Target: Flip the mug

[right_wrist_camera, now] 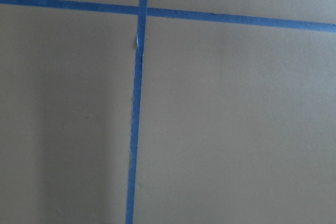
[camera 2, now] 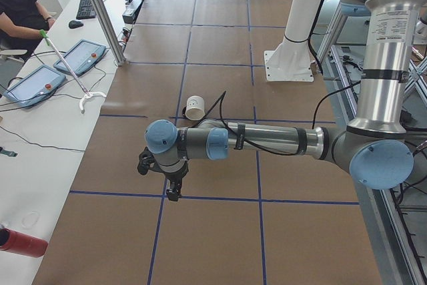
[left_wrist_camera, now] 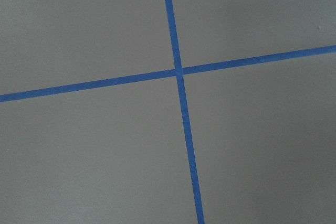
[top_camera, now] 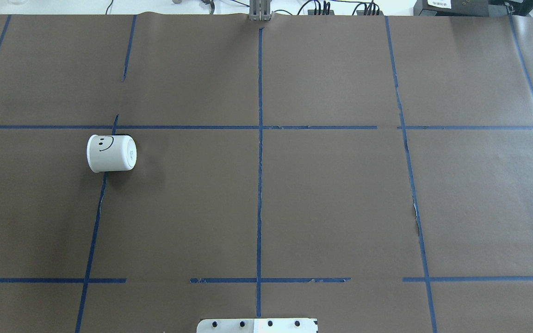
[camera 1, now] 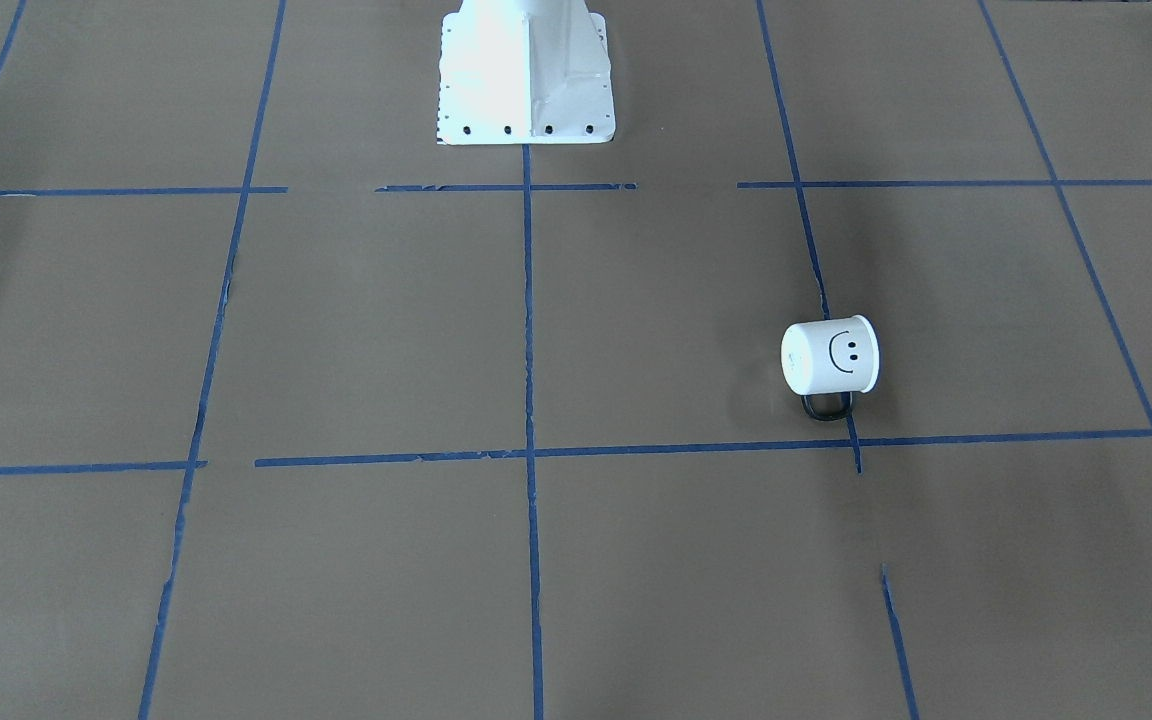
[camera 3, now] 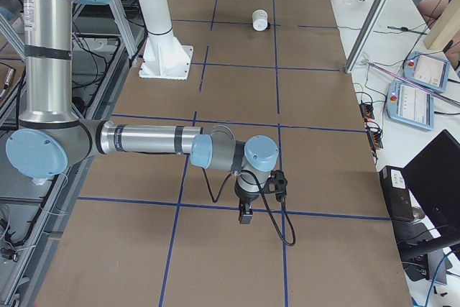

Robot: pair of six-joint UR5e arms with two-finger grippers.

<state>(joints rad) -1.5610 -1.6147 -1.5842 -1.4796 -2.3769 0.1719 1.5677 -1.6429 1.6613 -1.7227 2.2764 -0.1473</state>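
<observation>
The white mug (camera 1: 829, 357) lies on its side on the brown table, smiley face up. Its black handle (camera 1: 826, 405) rests on the paper. It also shows in the overhead view (top_camera: 110, 153), with its base turned toward the table's middle, and small in the left view (camera 2: 194, 107) and the right view (camera 3: 259, 19). My left gripper (camera 2: 175, 191) hangs over a tape crossing, well short of the mug. My right gripper (camera 3: 246, 215) hangs over the far opposite end. I cannot tell whether either is open or shut. Both wrist views show only paper and tape.
The robot's white base plate (camera 1: 526, 90) stands at the table's middle edge. Blue tape lines (top_camera: 259, 152) grid the brown paper. Operators' tablets (camera 2: 80, 57) and an aluminium post (camera 2: 100, 15) sit at the side bench beyond the table edge.
</observation>
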